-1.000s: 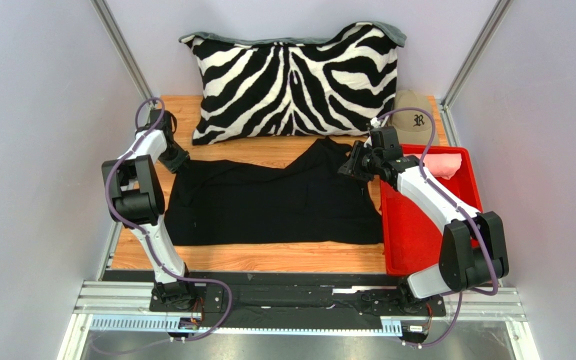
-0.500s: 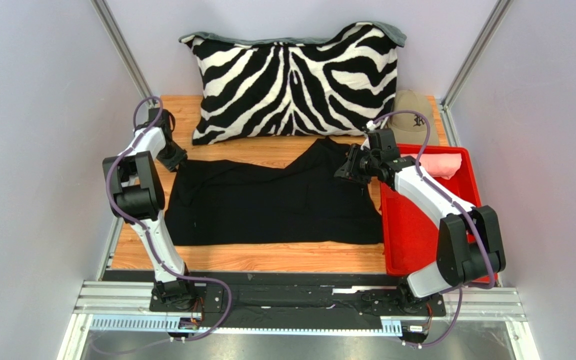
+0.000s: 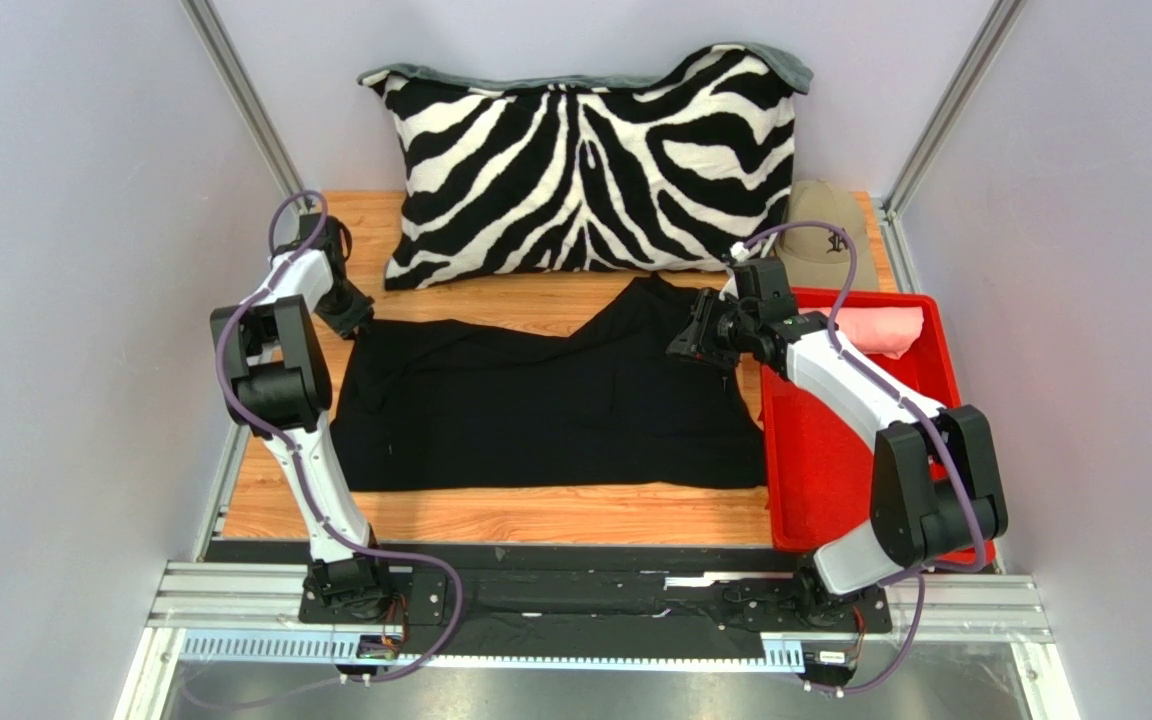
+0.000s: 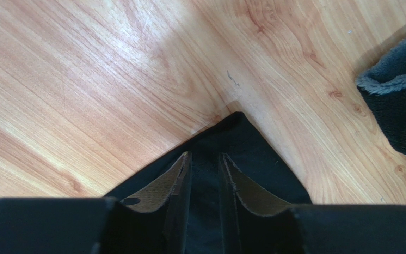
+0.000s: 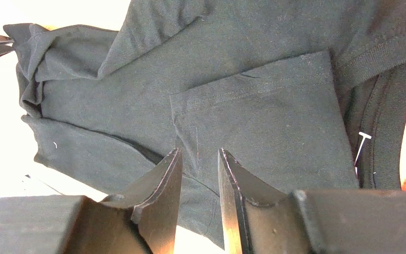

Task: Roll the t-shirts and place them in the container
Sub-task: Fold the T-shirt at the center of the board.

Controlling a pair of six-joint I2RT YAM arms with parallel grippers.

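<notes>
The black t-shirt (image 3: 537,405) lies spread flat on the wooden table, one flap folded up toward the pillow. My left gripper (image 3: 352,318) is down at its far left corner; in the left wrist view the jaws (image 4: 205,155) stand narrowly open astride that black corner (image 4: 242,137), the cloth lying flat between them. Over the shirt's far right part hovers my right gripper (image 3: 683,342), partly open with nothing between its fingers (image 5: 200,151); the shirt's folded-in sleeve and collar (image 5: 253,100) show below. The pink t-shirt (image 3: 886,327) sits rolled up in the red tray.
A zebra-striped pillow (image 3: 590,165) leans on the back wall, its corner (image 4: 401,100) near my left gripper. A tan cap (image 3: 830,233) lies at the back right. The red tray (image 3: 838,480) fills the table's right side, touching the shirt's edge.
My left gripper's jaws have narrowed over the shirt's corner and the arm shifted slightly toward the back. The right gripper edged a little to the left.
</notes>
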